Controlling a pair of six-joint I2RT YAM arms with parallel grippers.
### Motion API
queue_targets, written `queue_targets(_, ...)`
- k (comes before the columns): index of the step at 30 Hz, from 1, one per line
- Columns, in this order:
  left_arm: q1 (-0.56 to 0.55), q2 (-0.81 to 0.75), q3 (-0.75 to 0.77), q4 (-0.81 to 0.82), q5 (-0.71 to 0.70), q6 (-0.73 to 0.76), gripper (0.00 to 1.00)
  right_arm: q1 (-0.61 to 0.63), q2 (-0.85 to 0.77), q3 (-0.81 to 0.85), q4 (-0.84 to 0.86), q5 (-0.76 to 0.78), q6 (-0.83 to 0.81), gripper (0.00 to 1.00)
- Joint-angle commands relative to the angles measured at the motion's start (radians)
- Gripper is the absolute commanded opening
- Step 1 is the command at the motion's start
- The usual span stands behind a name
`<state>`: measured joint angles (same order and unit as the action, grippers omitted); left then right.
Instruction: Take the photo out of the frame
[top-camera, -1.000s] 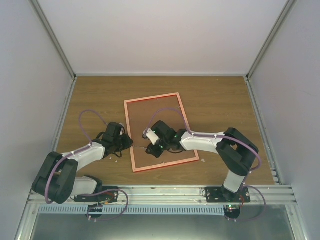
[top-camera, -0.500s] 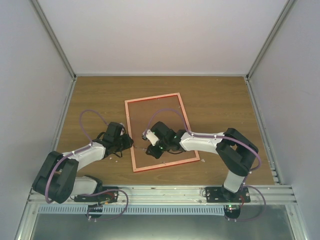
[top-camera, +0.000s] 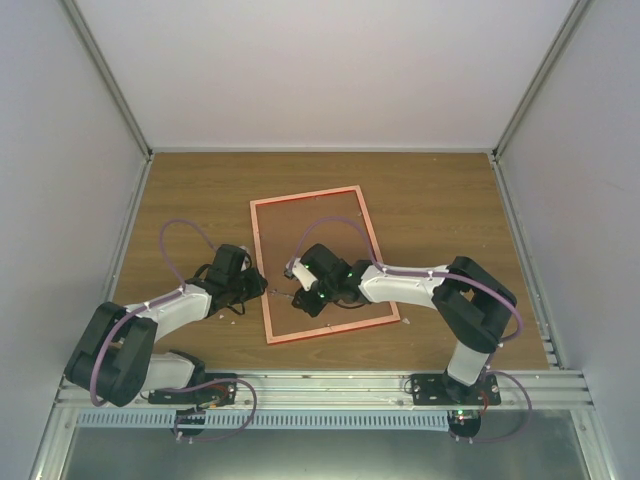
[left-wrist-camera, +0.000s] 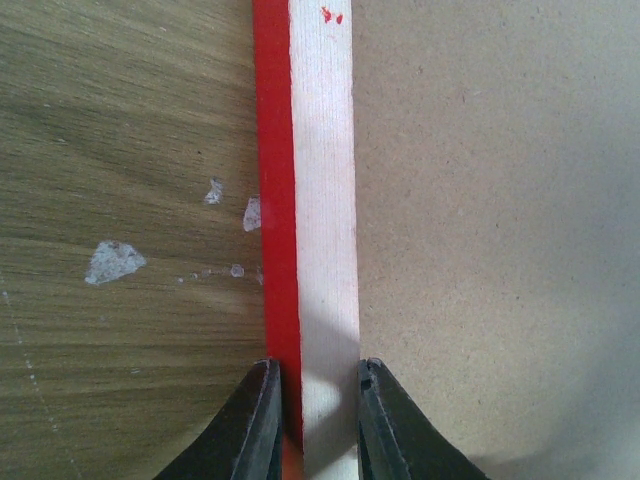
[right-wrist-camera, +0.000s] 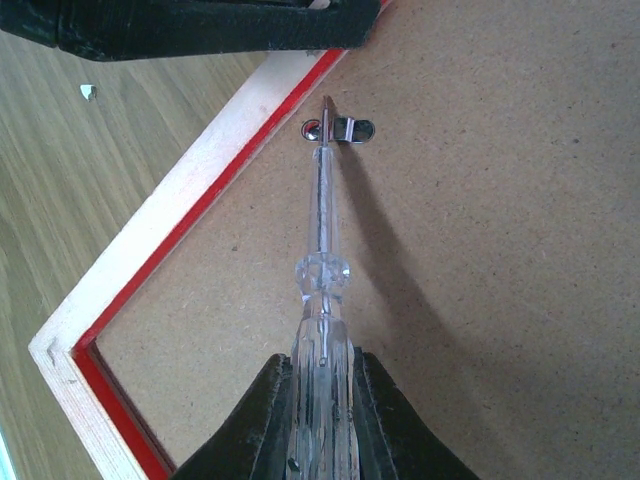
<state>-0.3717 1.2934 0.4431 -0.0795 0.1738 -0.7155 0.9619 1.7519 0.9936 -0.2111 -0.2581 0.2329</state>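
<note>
Left gripper (left-wrist-camera: 312, 400) pinches the frame (left-wrist-camera: 322, 150) by its thin rail, a sound hold on what looks light and stiff, while right gripper (right-wrist-camera: 320, 400) clamps a screwdriver (right-wrist-camera: 322, 250) against the clip (right-wrist-camera: 342, 129).

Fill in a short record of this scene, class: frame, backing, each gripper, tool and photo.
frame: the frame lies back up on the table
backing: brown backing board seated inside the frame
left gripper: the left gripper is closed on the frame's side rail
right gripper: the right gripper is closed on a clear-handled screwdriver
tool tip: at the metal clip on the backing board, close to the rail
photo: the photo is not visible from this side
</note>
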Motion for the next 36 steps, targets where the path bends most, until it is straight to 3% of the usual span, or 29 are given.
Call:
queue_targets(1,-0.021,0.006,-0.002,0.048,0.048,-0.003,0.09,0.005,-0.025,0.006,-0.028,0.068,0.019,0.0)
queue_targets(16,-0.08,-0.001,0.006,0.001,0.065,0.036,0.05,-0.079,-0.141,-0.03,-0.018,0.059,-0.011,0.01)
queue_targets(27,-0.113,-0.101,-0.04,-0.055,0.098,0.008,0.09,-0.155,-0.085,0.007,0.039,0.026,-0.029,0.01)
queue_targets(30,-0.113,-0.124,-0.038,-0.073,0.084,0.0,0.16,-0.175,-0.057,0.014,0.061,0.014,-0.033,0.01)
queue_targets(36,-0.078,-0.114,0.015,-0.088,0.051,0.02,0.4,-0.186,-0.016,0.057,0.08,-0.007,-0.053,0.01)
